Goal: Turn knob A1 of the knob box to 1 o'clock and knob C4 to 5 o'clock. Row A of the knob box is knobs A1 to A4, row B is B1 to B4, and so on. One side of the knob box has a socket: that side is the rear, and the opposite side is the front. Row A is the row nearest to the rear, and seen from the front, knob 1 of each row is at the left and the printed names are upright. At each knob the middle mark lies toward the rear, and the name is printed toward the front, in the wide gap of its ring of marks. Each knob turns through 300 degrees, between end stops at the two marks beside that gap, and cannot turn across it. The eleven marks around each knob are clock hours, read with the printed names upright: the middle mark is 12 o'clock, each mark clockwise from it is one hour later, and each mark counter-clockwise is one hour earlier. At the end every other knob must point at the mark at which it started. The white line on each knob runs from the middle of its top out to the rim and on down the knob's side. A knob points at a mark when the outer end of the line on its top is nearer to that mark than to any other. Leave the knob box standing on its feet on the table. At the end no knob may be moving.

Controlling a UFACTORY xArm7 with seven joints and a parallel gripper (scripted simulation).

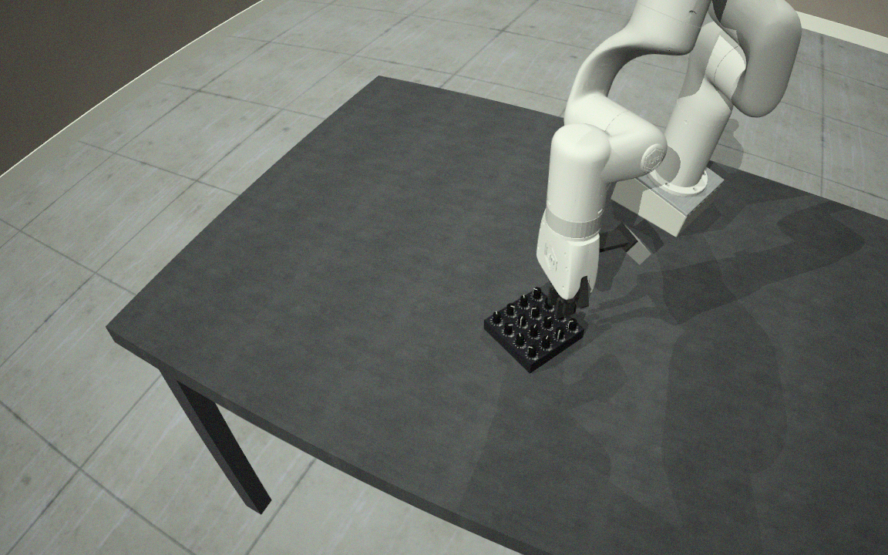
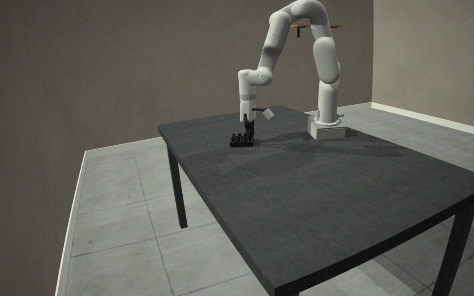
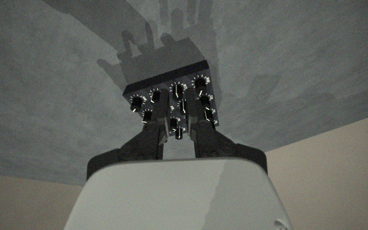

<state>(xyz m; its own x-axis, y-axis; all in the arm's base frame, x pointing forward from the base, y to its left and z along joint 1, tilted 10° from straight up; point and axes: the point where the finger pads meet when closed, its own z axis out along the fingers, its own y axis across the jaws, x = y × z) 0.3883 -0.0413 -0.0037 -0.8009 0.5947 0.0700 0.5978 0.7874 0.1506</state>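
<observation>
The black knob box (image 1: 508, 347) (image 2: 241, 144) (image 3: 168, 76) stands flat on the table. My gripper (image 1: 563, 310) (image 2: 249, 133) (image 3: 177, 99) points down at its base-facing edge, fingers partly open. In the wrist view the fingers straddle knob C4 (image 3: 177, 92), with a small gap on each side. C4's white line shows on its top and down the side facing the camera, roughly toward 3 o'clock; the exact mark is unclear. C4 is hidden behind the fingers in the top view. Knob A1 (image 1: 496, 318) is at the left corner there; its pointing is too small to read, and the left finger hides it in the wrist view.
Knob B4 (image 3: 155, 96) stands close beside the left finger and knob D4 (image 3: 200, 85) close beside the right one. Knob C3 (image 3: 183, 107) shows between the fingers, farther from the camera. The arm's base (image 1: 674, 202) (image 2: 326, 131) stands on the dark table (image 1: 309, 276) (image 2: 327, 198).
</observation>
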